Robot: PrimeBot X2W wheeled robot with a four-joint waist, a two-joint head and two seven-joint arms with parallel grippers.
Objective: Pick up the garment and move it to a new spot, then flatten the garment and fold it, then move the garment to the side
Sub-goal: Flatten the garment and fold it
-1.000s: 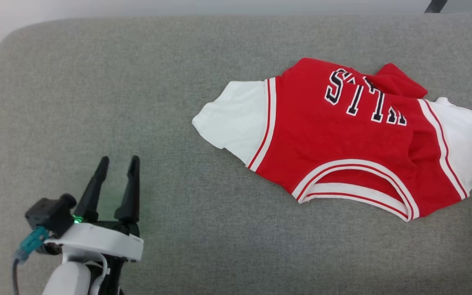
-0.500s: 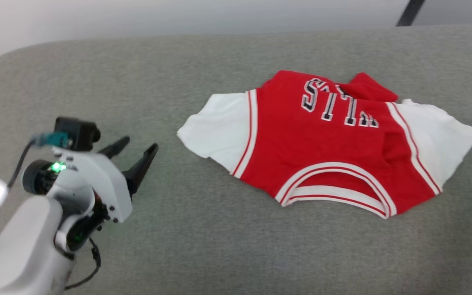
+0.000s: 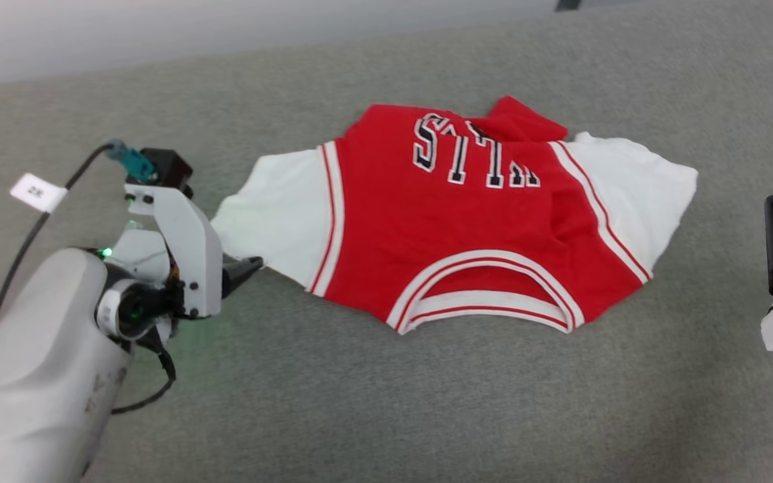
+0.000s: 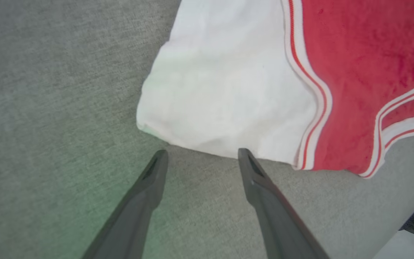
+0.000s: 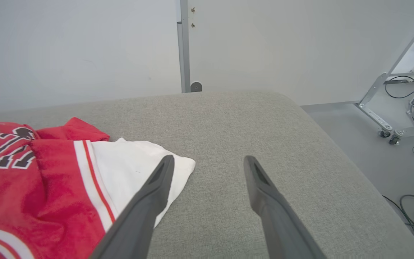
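Grey worktop carries the garment. My left claw stands spread at the edge of one white sleeve; my right claw, also spread, near the other.

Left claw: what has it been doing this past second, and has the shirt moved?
The left claw swung forward to the shirt, open, tips at its white sleeve, not gripping. The right claw came in at the right, open. The shirt kept its shape on the grey cushion; the camera shifted.
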